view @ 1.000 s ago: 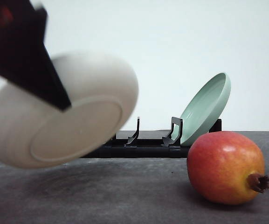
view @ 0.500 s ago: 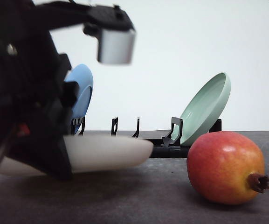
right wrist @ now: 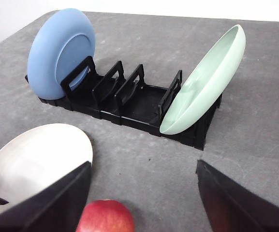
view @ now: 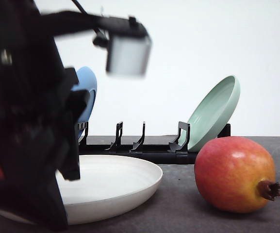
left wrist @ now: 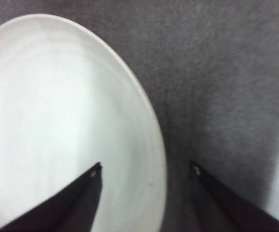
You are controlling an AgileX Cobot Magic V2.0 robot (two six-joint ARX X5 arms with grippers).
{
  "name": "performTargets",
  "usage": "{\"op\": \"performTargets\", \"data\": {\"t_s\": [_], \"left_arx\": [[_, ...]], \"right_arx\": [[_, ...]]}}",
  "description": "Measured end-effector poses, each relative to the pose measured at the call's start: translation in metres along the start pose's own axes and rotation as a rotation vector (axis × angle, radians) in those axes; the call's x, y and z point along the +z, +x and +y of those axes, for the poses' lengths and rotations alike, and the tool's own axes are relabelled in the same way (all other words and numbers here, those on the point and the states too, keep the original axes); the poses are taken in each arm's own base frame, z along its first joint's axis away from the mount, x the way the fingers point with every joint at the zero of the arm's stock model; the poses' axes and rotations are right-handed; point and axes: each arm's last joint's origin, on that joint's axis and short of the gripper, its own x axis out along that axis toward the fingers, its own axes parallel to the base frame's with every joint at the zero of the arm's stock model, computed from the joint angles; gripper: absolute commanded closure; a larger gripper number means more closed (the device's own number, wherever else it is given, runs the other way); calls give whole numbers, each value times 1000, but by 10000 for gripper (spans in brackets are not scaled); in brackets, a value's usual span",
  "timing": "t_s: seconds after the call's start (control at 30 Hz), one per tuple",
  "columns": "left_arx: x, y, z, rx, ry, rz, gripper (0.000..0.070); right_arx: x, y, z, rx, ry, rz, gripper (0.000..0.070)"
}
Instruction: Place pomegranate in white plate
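- The white plate [view: 115, 187] lies flat on the counter [view: 188, 213], at front left.
- The pomegranate [view: 234, 174] rests on the counter just to the right of the plate, apart from it.
- The rack [view: 144, 148] stands behind both, running left to right.
- A second plate [view: 86, 92] stands on edge at the rack's left end.
- A third plate [view: 215, 111] leans at the rack's right end, behind the pomegranate.
- The left end effector [left wrist: 146, 171] hangs over the white plate's rim, one finger above the plate, the other above the counter.
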Motion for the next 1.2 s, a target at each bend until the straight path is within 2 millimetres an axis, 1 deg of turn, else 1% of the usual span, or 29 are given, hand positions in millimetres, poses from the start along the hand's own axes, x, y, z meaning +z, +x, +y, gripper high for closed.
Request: {"op": "performTargets", "data": {"t_s": [0.13, 0.3, 0.4, 0.53, 0.63, 0.73, 0.83, 0.97, 1.03, 1.2], "left_arx": [[-6, -20, 23, -119, -196, -126, 303], [-27, -40, 57, -215, -461, -260, 305], [-46, -52, 78, -170, -597, -307, 305], [-78, -66, 104, -71, -767, -352, 305], [-99, -73, 118, -33, -885, -384, 306], [-122, -77, 130, 39, -1024, -376, 306], [-138, -79, 137, 96, -1139, -356, 306], [-149, -87, 138, 135, -1241, -385, 307], [-152, -90, 132, 158, -1260, -414, 307], [-162, -88, 105, 209, -1291, -429, 307]], "right_arx": [[0, 0, 0, 0, 0, 0, 261], [0, 0, 0, 0, 0, 0, 261], [0, 0, 0, 0, 0, 0, 261], [0, 0, 0, 0, 0, 0, 261], [0, 0, 0, 0, 0, 0, 261], [0, 0, 0, 0, 0, 0, 260], [0, 0, 0, 0, 0, 0, 260], [0, 0, 0, 0, 1, 5, 260], [-2, 0, 0, -2, 5, 18, 260], [-6, 0, -1, -6, 19, 64, 259]]}}
